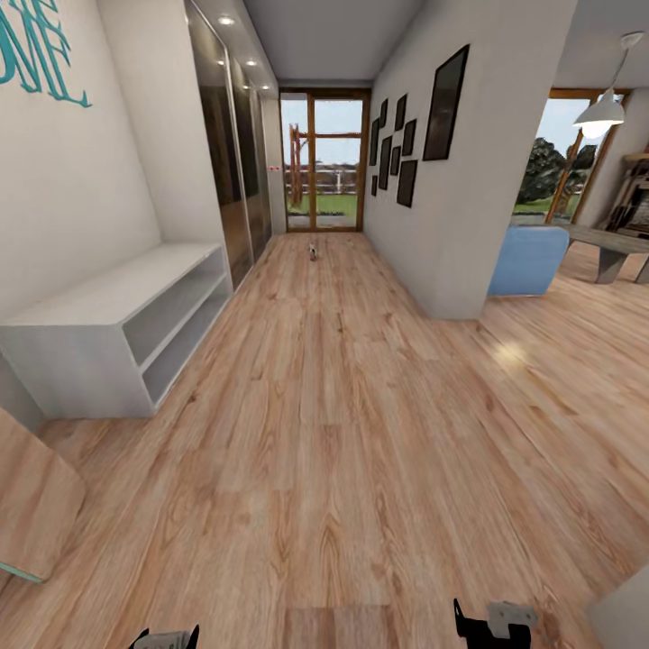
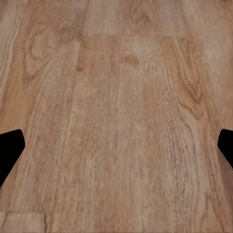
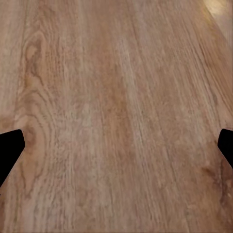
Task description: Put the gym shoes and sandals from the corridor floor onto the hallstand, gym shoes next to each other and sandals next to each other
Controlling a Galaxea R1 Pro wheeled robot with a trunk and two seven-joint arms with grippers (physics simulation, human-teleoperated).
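Head view looks down a long corridor w/ the corridor floor of light wood-grain planks running to a glazed door at the far end. On the robot's left, against the wall, stands a low white two-shelf bench w/ both shelf rows bare; past it a run of dark glossy wardrobe doors. Teal lettering sits high on the left wall. A wooden panel edge juts in at lower left, close to the robot. On the right, a wall corner w/ dark picture frames, and beyond it an open room w/ a blue armchair, a grey surface and a pendant lamp. One small item lies on the floor far down the corridor, approx centre, near the door; too small to tell if it's a gym shoe or sandal. Floor between robot and that item shows nothing in the way. Left end effector and right end effector just peek in at the bottom edge. In each wrist view the left end effector and right end effector have dark fingertips at opposite edges, so both are spread wide, holding nothing, over bare planks
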